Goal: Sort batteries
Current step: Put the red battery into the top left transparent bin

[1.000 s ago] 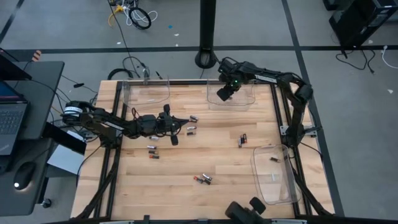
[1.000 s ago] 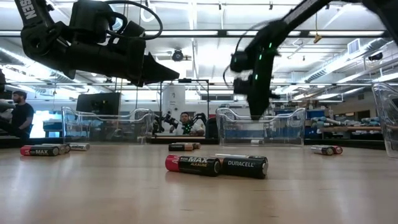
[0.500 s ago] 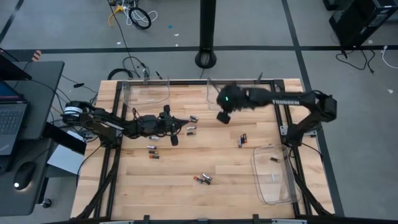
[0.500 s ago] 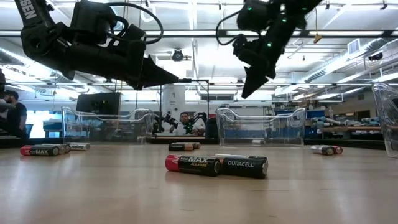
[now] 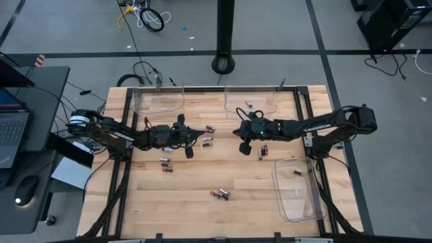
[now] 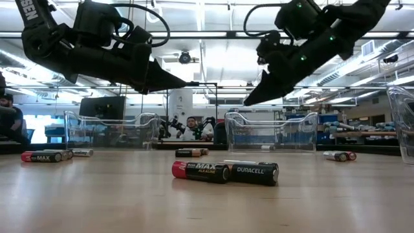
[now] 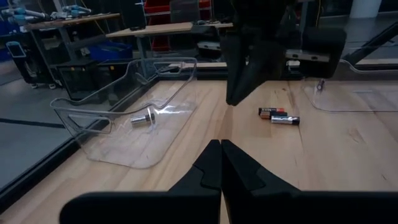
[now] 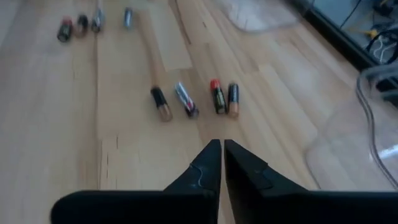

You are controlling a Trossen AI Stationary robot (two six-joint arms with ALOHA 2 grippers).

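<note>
Several small batteries lie loose on the wooden table: a group (image 5: 208,140) between my two grippers, three right of centre, a small cluster (image 6: 223,171) near the front edge, and others (image 5: 165,164) at the left. My left gripper (image 5: 193,135) hangs above the table left of centre, shut and empty; its closed fingers show in the left wrist view (image 7: 221,149). My right gripper (image 5: 235,132) hangs above the table's middle, shut and empty, slanting down toward the group (image 8: 193,99). One battery (image 5: 248,104) lies in the far middle tray.
Three clear plastic trays stand on the table: far left (image 5: 159,101), far middle (image 5: 251,111), and at the right near edge (image 5: 297,192), which holds a battery or two. Black frame rails run along the table's left and right sides. People sit in the room behind.
My right gripper has come from above the far middle tray toward the table's near edge and left, to above the middle of the table, and has tipped from pointing down to slanting toward the left. My left arm has kept still.
</note>
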